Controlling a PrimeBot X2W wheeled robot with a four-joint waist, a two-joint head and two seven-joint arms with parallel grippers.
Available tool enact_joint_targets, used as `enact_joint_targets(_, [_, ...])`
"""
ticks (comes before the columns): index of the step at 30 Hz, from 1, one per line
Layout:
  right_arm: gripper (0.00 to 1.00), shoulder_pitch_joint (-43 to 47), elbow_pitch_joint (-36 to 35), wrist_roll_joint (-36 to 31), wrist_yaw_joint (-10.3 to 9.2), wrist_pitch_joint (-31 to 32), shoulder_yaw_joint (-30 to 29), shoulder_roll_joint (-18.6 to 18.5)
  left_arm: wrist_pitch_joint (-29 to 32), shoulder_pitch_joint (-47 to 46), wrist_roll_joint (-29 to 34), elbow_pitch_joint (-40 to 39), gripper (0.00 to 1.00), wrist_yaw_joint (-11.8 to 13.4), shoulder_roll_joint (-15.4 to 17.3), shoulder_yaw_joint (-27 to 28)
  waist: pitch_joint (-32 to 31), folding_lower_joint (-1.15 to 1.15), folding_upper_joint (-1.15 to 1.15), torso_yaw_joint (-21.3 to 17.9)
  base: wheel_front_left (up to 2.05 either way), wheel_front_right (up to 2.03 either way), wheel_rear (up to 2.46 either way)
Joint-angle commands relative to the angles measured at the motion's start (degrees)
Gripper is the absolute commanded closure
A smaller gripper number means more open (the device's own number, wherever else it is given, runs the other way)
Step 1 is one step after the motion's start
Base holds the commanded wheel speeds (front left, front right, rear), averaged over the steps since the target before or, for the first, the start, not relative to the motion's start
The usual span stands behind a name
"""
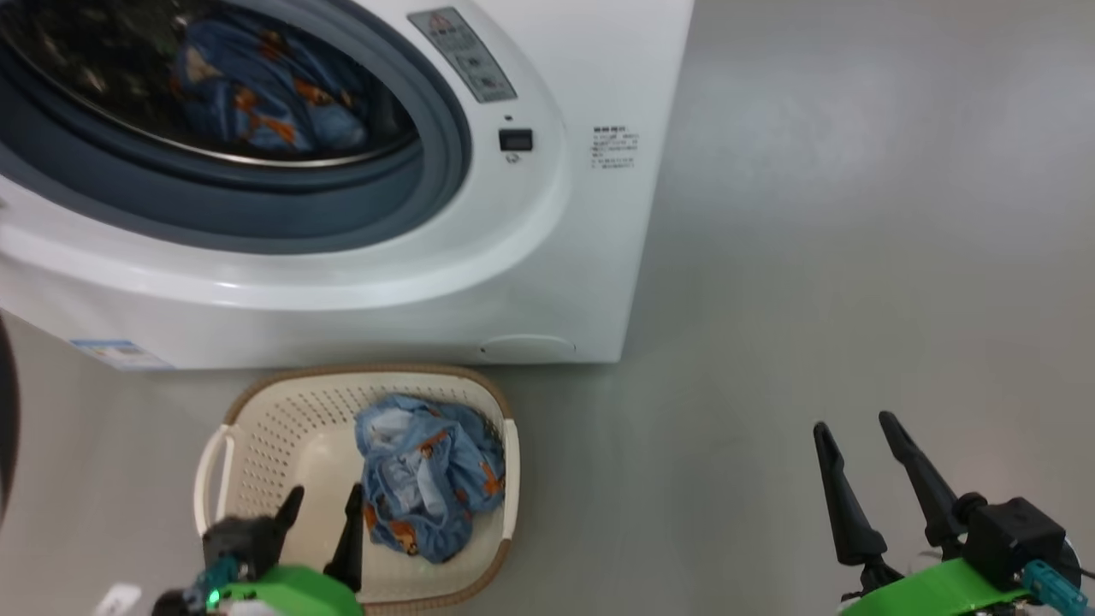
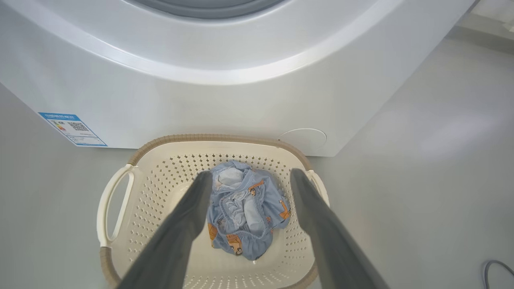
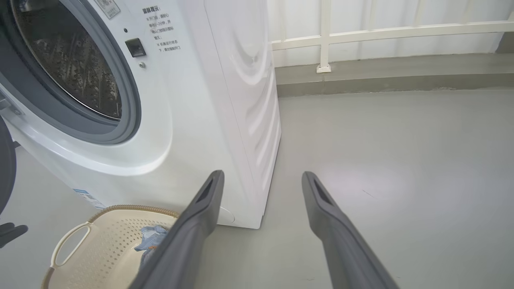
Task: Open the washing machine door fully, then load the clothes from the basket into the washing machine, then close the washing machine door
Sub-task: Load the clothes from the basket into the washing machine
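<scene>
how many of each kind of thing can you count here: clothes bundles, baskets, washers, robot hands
clothes bundles: 2 (drum, basket)
basket: 1
washing machine: 1
hands, left hand and right hand: 2
total: 6

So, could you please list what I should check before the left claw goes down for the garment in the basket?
1. Left claw open: ok.
2. Garment centred ahead of it in the left wrist view: ok.
3. Basket upright beside the washing machine: ok.
4. Right claw open, over the floor: ok.
5. Drum mouth unblocked: ok.
6. Washing machine door fully open: cannot tell from its dark edge.
</scene>
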Motion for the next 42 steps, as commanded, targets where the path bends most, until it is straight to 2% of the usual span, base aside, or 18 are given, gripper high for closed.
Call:
enact_joint_targets(1, [0.0, -1.7, -1.8, -0.4, 0.09, 0.1, 1.3, -0.5, -0.4, -2.7, 0.3, 0.3, 0.0, -0.2, 0.9, 1.9, 5.1, 0.0, 0.0, -2.2, 0.0, 0.0, 0.0])
enact_joint_targets(14, [0.0, -5.2, -3.3, -0.9, 0.09, -1.1, 1.9, -0.5, -0.4, -22.9, 0.9, 22.4, 0.0, -0.6, 4.3, -1.7, 18.5, 0.0, 0.0, -8.3, 0.0, 0.0, 0.0])
enact_joint_targets(22, [0.0, -7.1, -2.5, -0.5, 0.09, -2.5, 2.2, -0.5, 0.7, -32.4, 0.1, 34.0, 0.0, -0.6, 6.8, -4.3, 23.3, 0.0, 0.0, -10.9, 0.0, 0.0, 0.0])
enact_joint_targets(30, [0.0, -7.8, -3.3, -0.6, 0.09, -3.2, 2.3, -0.5, 2.7, -38.4, -1.1, 38.7, 0.0, -0.7, 9.1, -6.0, 27.5, 0.0, 0.0, -12.2, 0.0, 0.0, 0.0])
enact_joint_targets(42, [0.0, -7.5, -5.3, -1.1, 0.09, -3.4, 2.0, -0.5, 5.9, -42.3, -1.2, 40.1, 0.0, 0.6, 11.1, -6.8, 32.1, 0.0, 0.0, -13.7, 0.0, 0.0, 0.0])
